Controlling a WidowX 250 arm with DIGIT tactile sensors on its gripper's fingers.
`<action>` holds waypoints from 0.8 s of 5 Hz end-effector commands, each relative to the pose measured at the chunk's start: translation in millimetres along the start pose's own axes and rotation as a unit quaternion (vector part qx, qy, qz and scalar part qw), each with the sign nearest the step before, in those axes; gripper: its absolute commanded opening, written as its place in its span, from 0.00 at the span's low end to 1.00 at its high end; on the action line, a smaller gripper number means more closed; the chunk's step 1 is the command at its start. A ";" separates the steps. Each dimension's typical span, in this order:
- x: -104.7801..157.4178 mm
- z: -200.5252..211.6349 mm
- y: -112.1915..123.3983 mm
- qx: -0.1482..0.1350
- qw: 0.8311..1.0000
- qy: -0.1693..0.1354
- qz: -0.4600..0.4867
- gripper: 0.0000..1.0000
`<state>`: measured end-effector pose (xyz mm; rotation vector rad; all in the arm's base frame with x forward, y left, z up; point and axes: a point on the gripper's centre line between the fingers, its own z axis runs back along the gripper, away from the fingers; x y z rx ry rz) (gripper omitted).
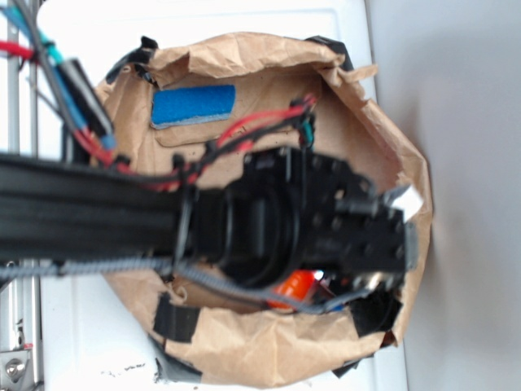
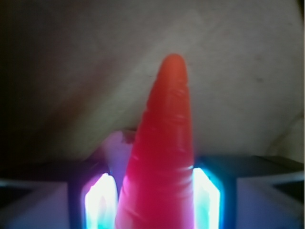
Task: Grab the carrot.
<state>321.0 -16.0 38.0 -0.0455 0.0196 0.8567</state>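
Your gripper (image 2: 155,200) is closing around the carrot (image 2: 162,152) inside the paper-lined basin.

In the exterior view you are looking down on the black arm (image 1: 122,216) reaching across crumpled brown paper (image 1: 269,342); only a small patch of the orange carrot (image 1: 295,287) is peeking out beneath the wrist, and the blue sponge (image 1: 193,106) is lying well apart near the paper's far edge. In the wrist view the carrot is standing between the two glowing fingers (image 2: 206,198), its pointed tip aiming away from the camera over the paper; the fingers are sitting narrow against its sides, though glare is blurring the contact, so it only appears to be clamped.
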 end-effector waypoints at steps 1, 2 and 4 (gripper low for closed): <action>3.2 113.4 43.6 -0.057 0.998 -0.016 -0.016 0.00; -7.8 141.1 89.2 -0.059 0.995 -0.074 -0.028 0.00; -4.4 182.5 151.3 -0.137 0.980 -0.128 -0.067 0.00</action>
